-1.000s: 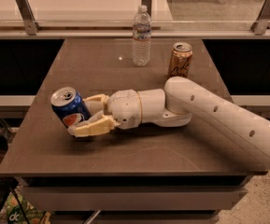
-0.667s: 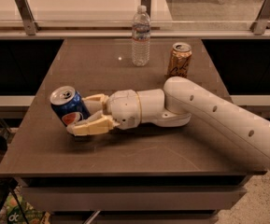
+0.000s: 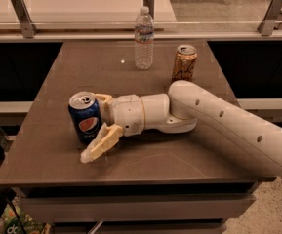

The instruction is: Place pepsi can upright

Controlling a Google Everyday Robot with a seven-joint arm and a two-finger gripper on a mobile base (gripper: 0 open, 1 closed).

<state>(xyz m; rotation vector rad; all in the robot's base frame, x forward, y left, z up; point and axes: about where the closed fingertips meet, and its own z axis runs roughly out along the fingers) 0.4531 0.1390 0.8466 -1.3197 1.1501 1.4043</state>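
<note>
Pepsi can [image 3: 85,118] stands upright on the table [image 3: 170,167] between the tool's [image 3: 91,127] spread-apart fingers [image 3: 103,140].

At 9 o'clock on the table [image 3: 48,150], the pepsi can [image 3: 85,117] partly hides the pincer [image 3: 91,126]; we lose the arm [image 3: 228,126] at 4 o'clock.

We see a brown counter [image 3: 179,165], the claw [image 3: 91,127] at its left front, a glass railing [image 3: 82,4] on metal posts [image 3: 22,16] behind, speckled floor [image 3: 272,208].

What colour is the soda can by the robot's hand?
The pepsi can is blue with a red-white-blue logo, beside the gripper on the table; camera view.
</note>
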